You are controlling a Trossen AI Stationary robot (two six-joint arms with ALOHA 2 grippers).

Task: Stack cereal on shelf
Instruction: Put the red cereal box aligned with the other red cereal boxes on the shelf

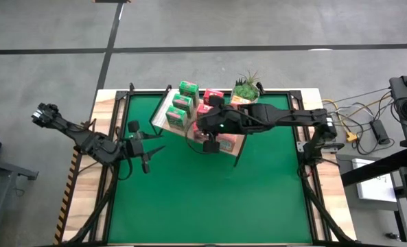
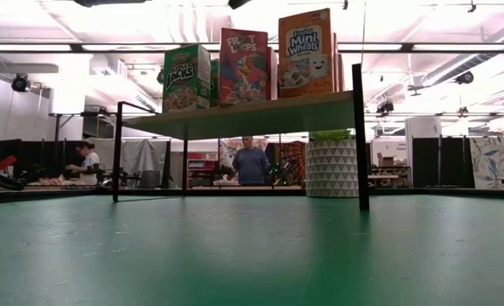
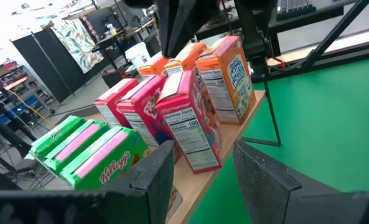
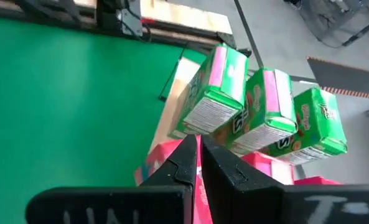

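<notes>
The green, pink-red and orange cereal boxes (image 1: 188,104) stood on the light-wood shelf (image 2: 260,114) at the green counter's (image 1: 210,199) far edge. The right tool (image 1: 212,145), pressed together, hovered over the shelf's near edge; the left tool (image 1: 147,148), spread and empty, waited left over open mat.

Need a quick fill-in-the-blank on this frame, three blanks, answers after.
1. The cereal boxes stand on the ____.
2. The right gripper has its fingers ____ above the boxes.
3. The left gripper hangs over the ____ mat, beside the shelf.
Answers: shelf; shut; green
</notes>
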